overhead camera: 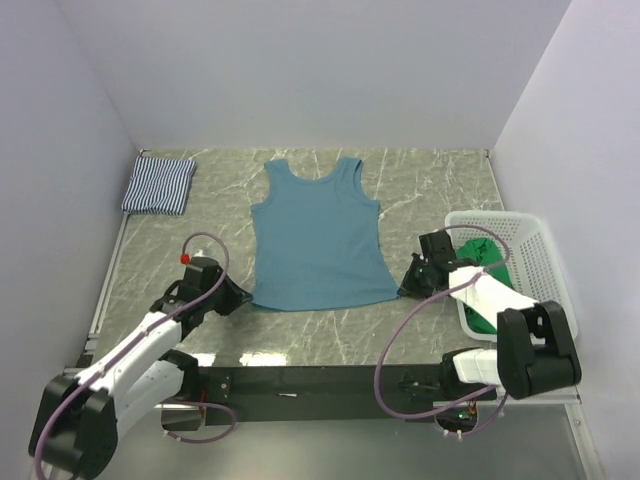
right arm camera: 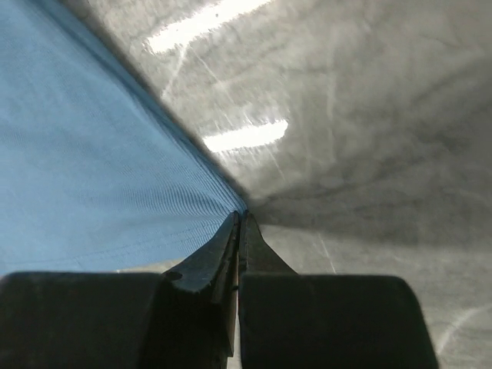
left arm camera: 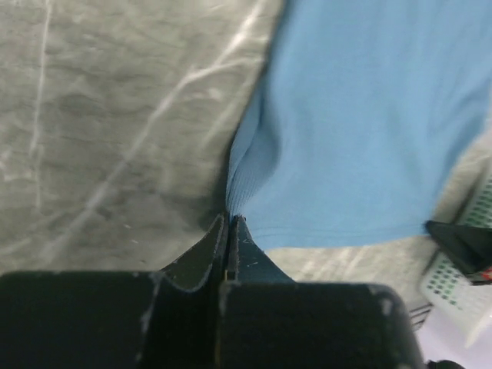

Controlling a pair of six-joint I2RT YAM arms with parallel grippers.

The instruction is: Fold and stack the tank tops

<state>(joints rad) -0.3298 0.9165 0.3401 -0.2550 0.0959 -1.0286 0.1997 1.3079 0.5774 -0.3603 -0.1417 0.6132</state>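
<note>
Top external view: the teal top [overhead camera: 318, 240] lies spread flat in the middle of the table [overhead camera: 430, 190], with its neck far and its hem near.
Hem corners: the near-left corner meets the tips of the left gripper [overhead camera: 243, 298], and the near-right corner meets the tips of the right gripper [overhead camera: 405, 285].
Left gripper: the jaws are pressed narrow. In the left wrist view a ridge of fabric runs up into the tips, so it is holding that corner.
Right gripper: the jaws are pressed narrow too. In the right wrist view the corner ends right at the tips, so this pinch looks thin.
Risk, slip: the right corner could pull free if the hem is lifted fast, because so little cloth seems to be caught.
Risk, skew: if the two grippers rise or travel unevenly, the fold would land crooked or bunch along one side.
Risk, drag: carrying the hem too low would push the body of the top across the table and wrinkle it.
Arm pose: both arms reach low from the near edge, with wrists tipped down and fingers at table level.
Striped top [overhead camera: 158, 184]: it is folded at the far-left corner, well apart from the teal top.
Green top [overhead camera: 490, 255]: it is crumpled inside the basket [overhead camera: 530, 240] on the right and not yet folded.
</note>
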